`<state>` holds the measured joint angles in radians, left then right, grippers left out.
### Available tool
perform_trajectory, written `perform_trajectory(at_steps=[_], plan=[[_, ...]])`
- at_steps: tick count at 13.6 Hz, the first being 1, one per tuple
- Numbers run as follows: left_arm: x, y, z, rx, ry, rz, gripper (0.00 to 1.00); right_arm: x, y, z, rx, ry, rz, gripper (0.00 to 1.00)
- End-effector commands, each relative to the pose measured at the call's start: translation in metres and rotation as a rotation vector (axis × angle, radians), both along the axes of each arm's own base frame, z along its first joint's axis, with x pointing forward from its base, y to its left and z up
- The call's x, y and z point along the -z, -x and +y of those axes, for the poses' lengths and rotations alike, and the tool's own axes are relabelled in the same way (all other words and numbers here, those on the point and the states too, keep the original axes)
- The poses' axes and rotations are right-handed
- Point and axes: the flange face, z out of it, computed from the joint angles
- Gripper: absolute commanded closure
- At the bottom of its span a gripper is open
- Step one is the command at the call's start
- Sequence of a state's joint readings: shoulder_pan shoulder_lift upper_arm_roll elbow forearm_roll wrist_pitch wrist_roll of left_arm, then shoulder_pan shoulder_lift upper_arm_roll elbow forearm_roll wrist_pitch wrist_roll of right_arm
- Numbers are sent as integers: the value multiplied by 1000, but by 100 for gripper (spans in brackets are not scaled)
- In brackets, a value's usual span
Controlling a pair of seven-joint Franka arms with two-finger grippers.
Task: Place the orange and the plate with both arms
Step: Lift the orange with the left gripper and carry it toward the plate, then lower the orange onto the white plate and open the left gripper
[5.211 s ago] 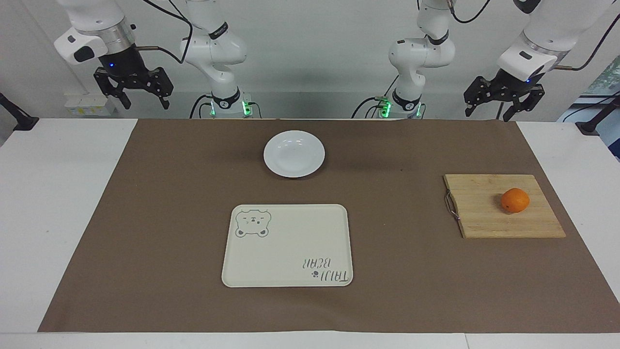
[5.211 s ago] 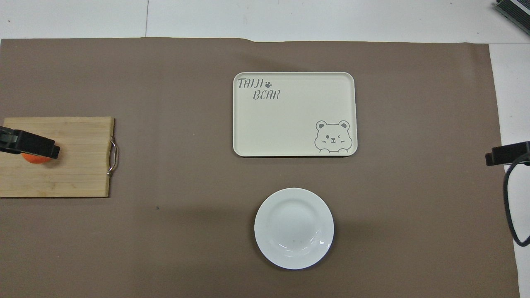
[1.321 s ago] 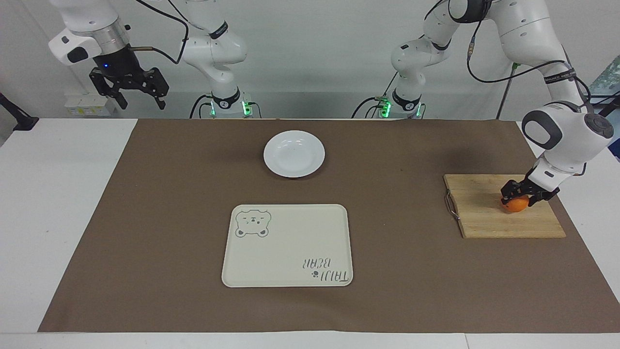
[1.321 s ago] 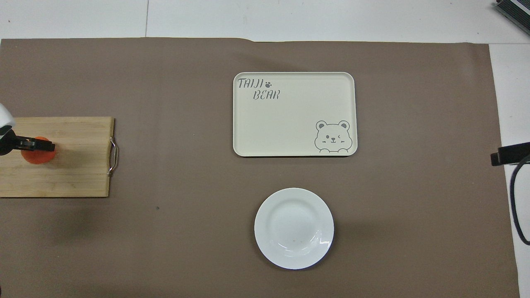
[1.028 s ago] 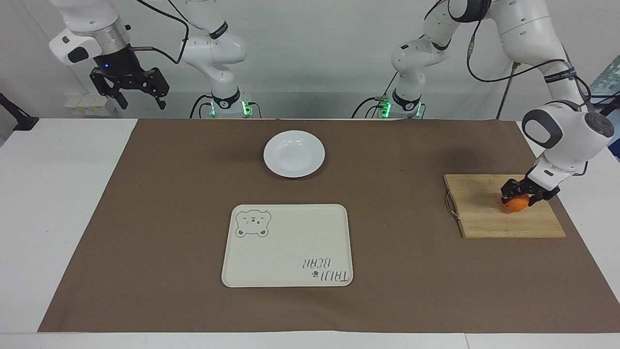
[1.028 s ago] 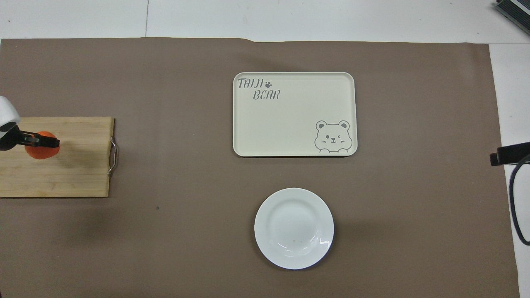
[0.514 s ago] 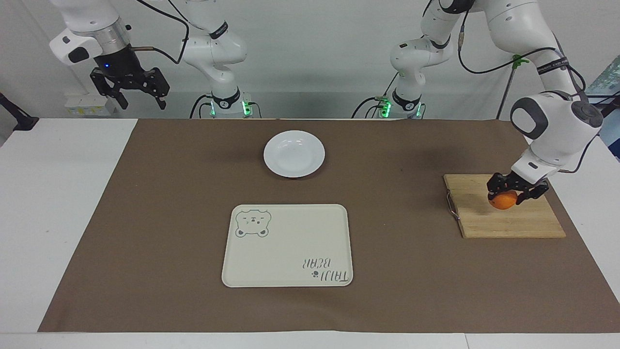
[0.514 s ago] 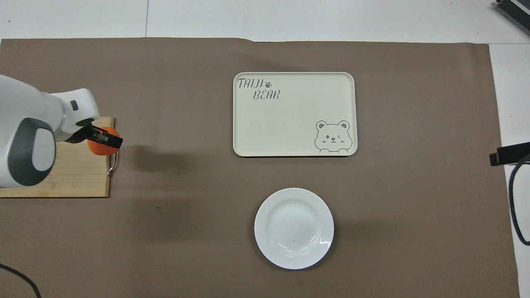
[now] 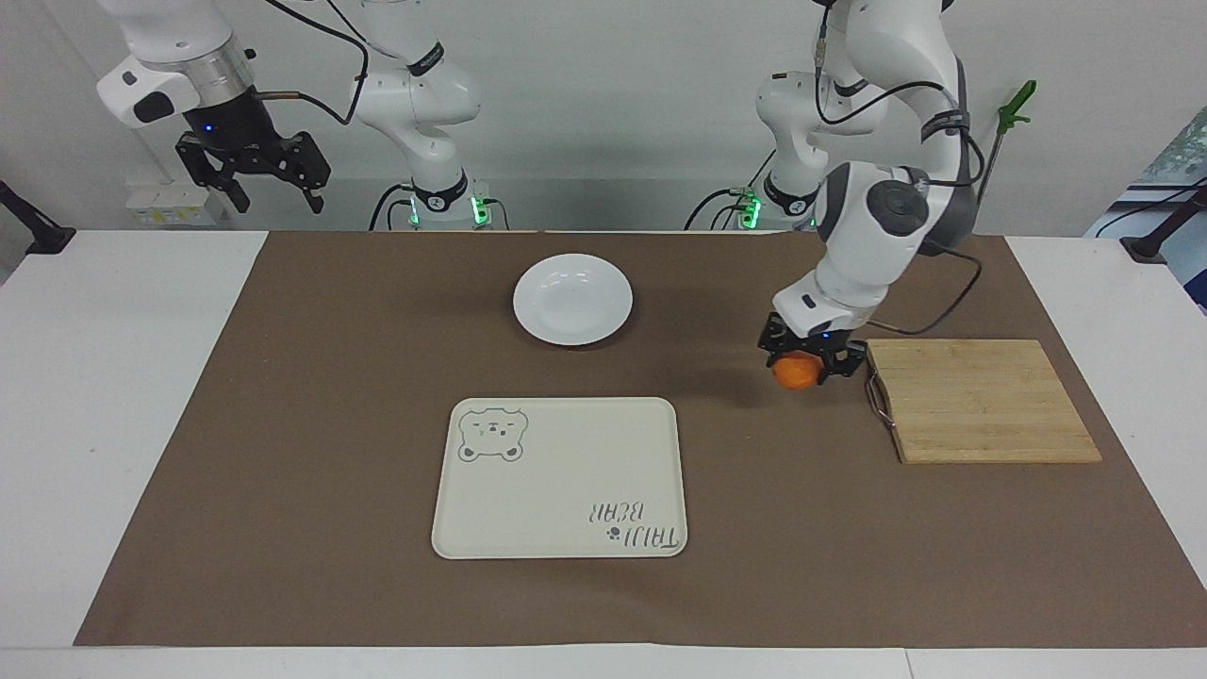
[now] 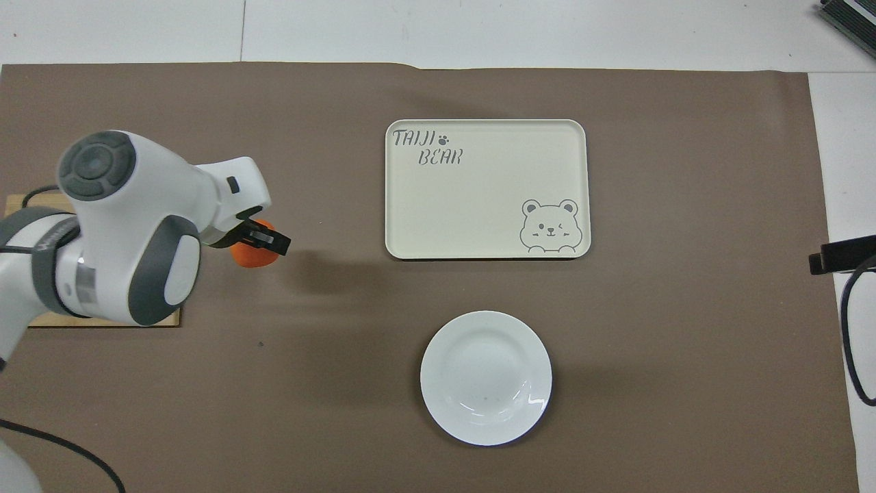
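Cream rectangular tray with winking bear drawing point(image 9: 560, 478) point(image 10: 486, 189) lettered "TAIJI BEAR" with a paw mark, upright in overhead view, inverted in facing view. Small round bright-orange dimpled orange point(image 9: 795, 373) point(image 10: 251, 253) clamped in left black two-finger gripper point(image 9: 811, 363) point(image 10: 256, 241), raised over brown paper mat point(image 9: 330, 396) at 9 o'clock of slatted wooden board with wire handle point(image 9: 981, 400) in facing view; round glossy white plate point(image 9: 572, 299) point(image 10: 486, 378) bare at 12 o'clock of tray there. Right black gripper point(image 9: 253, 179) waiting aloft with fingers spread, whole in facing view only; board mostly hidden under left arm in overhead view.
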<state>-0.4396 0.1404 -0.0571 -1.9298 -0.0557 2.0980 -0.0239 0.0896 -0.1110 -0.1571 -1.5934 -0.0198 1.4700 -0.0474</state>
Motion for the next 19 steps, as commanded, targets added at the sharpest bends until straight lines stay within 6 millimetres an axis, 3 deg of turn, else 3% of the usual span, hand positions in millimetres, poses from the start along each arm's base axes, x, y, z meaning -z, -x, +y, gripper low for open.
perform_trajectory(at_steps=[1, 5, 8, 11, 13, 14, 15, 16, 19], plan=[[-7, 46, -65, -36, 29, -24, 100, 0, 5, 2, 2, -6, 4, 0], [4, 116, -154, -18, 68, -24, 100, 0, 5, 2, 2, -6, 4, 0], [23, 159, -199, 10, 98, -19, 100, 0, 6, 2, 2, -6, 6, 0], [50, 188, -227, 54, 100, 4, 100, 0, 6, 2, 2, -6, 6, 0], [72, 197, -234, 71, 75, 30, 100, 0, 6, 1, 2, -6, 4, 0], [74, 197, -233, 70, 71, 39, 94, 0, 6, 1, 2, -6, 4, 0], [75, 198, -232, 57, 74, 57, 59, 0, 6, 1, 2, -6, 4, 0], [76, 197, -230, 63, 68, 66, 1, 0, 6, 1, 2, -6, 4, 0], [77, 193, -220, 60, 37, 92, 0, 0, 6, 1, 2, -6, 6, 0]])
